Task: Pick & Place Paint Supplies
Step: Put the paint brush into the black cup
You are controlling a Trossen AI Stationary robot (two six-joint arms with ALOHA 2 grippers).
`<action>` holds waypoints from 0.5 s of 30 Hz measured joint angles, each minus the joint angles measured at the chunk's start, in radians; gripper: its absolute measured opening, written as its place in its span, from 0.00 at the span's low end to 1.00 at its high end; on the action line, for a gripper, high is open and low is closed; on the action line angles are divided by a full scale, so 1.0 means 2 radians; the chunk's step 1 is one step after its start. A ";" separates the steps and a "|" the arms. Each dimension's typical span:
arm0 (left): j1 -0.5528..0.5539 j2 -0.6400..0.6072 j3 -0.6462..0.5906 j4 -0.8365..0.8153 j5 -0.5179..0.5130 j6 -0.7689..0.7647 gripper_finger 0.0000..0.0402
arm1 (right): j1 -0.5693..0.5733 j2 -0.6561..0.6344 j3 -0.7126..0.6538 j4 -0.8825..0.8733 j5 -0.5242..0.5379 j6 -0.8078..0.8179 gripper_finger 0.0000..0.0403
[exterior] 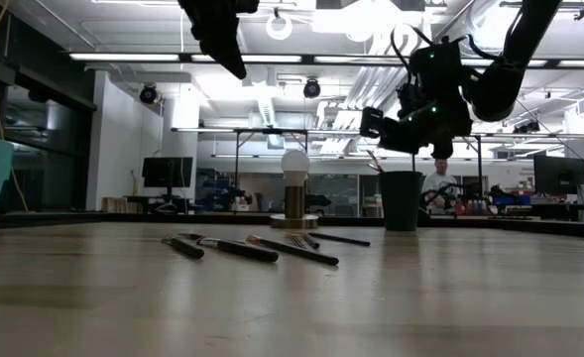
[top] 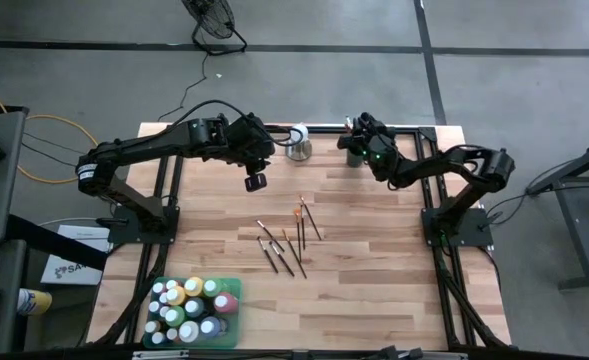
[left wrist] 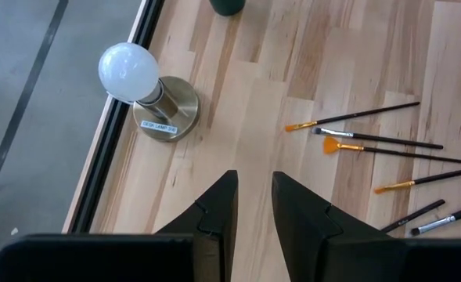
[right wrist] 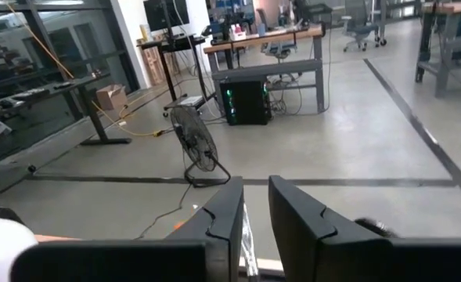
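Paint brushes (top: 289, 238) loose mid-table, lamp label readable, left jaws slightly apart, right jaws pinching a brush.

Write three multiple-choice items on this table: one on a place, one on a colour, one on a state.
1. Where is the green tray of paint bottles?
A. Beside the lamp
B. At the table edge opposite the lamp, on the left arm's side
C. Under the right arm
2. What colour is the lamp's ball?
A. Red
B. Black
C. White
3. How are the brushes at mid-table?
A. Lying flat
B. Standing in the tray
C. Held by the left gripper

Key: B, the green tray holds the paint bottles there; C, the ball is white; A, the brushes lie loose and the left gripper is empty.
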 joint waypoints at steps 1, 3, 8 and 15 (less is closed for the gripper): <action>0.000 0.000 0.000 0.000 0.000 0.000 0.19 | 0.000 -0.004 0.000 0.000 0.000 -0.006 0.14; 0.000 0.000 0.000 0.000 0.000 0.000 0.19 | 0.000 -0.011 0.000 0.000 0.000 -0.017 0.14; 0.000 0.000 0.000 0.000 0.000 0.000 0.19 | 0.000 -0.024 0.000 0.000 -0.001 -0.016 0.14; 0.000 0.000 0.000 0.000 0.000 0.000 0.19 | -0.003 -0.076 0.020 -0.087 -0.042 -0.005 0.14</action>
